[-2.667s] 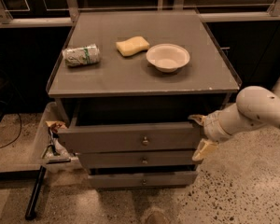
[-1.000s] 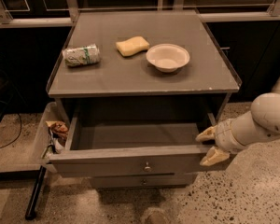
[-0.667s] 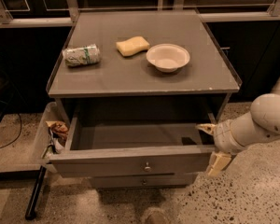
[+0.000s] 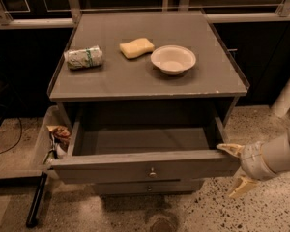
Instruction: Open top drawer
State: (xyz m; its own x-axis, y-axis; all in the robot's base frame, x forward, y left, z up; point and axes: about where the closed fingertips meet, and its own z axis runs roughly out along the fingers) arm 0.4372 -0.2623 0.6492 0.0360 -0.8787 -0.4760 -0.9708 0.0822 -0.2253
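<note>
- At the front of the grey cabinet (image 4: 135, 83), the wide grey top drawer (image 4: 111, 167) with its small round metal knob (image 4: 152, 172) stands open, jutting well forward, its plain grey inside in view.
- By the cabinet's lower right front corner, the cream two-finger gripper (image 4: 235, 169) hangs with jaws spread wide, holding nothing. Its upper finger lies just beside the drawer front's right end.
- On the cabinet top rest a white round bowl (image 4: 173, 60), a yellow sponge (image 4: 137, 48) and a crumpled green-and-white can (image 4: 83, 57).
- Under the open drawer, a narrower grey drawer front (image 4: 130, 188) sits flush with the cabinet.
</note>
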